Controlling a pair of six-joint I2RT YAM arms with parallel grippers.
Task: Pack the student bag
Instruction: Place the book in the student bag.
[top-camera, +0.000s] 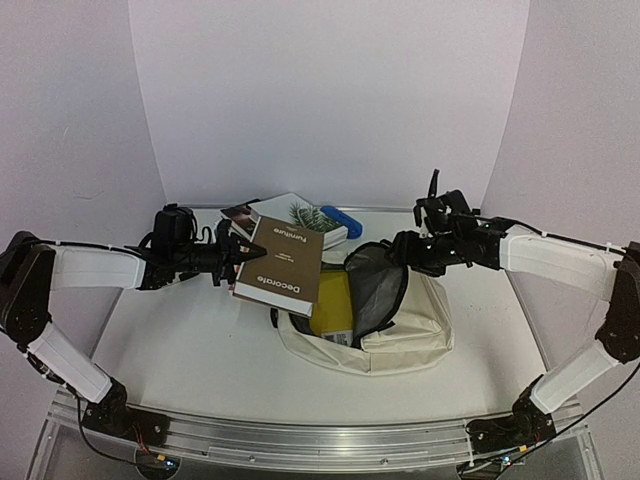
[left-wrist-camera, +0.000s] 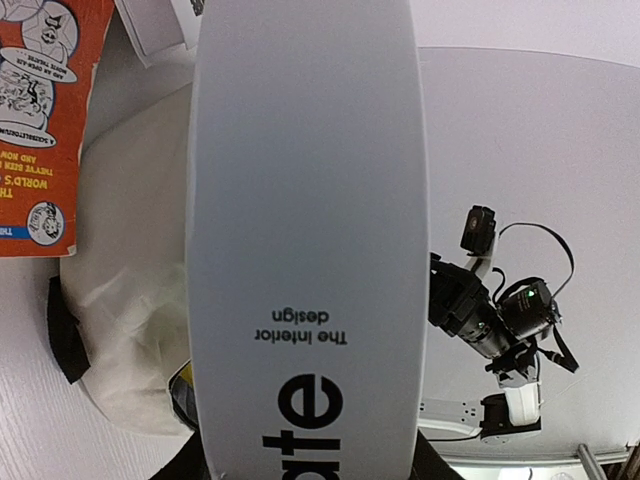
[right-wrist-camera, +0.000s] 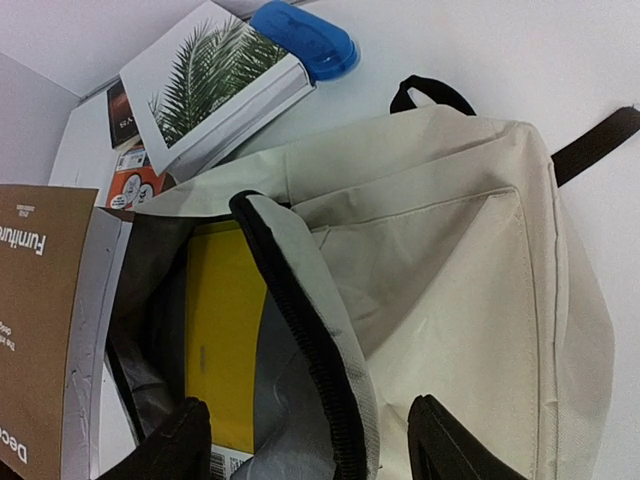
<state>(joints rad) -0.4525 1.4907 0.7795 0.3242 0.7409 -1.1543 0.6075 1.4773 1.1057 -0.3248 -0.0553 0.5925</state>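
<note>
The student bag (top-camera: 420, 330) lay open on the counter (top-camera: 180, 340), right of centre, with a yellow book (top-camera: 332, 305) already inside. The left gripper (top-camera: 238, 255) was pinching a brown book (top-camera: 285, 265) in the air just beside the mouth, not yet in. The right gripper (right-wrist-camera: 315, 445) was spread astride the raised flap (right-wrist-camera: 300, 300); contact was unclear. A palm-leaf book (top-camera: 300, 215), a blue case (top-camera: 341, 220) and an orange comic (left-wrist-camera: 40, 120) lay unpacked behind. The flap partly crowded the opening.
</note>
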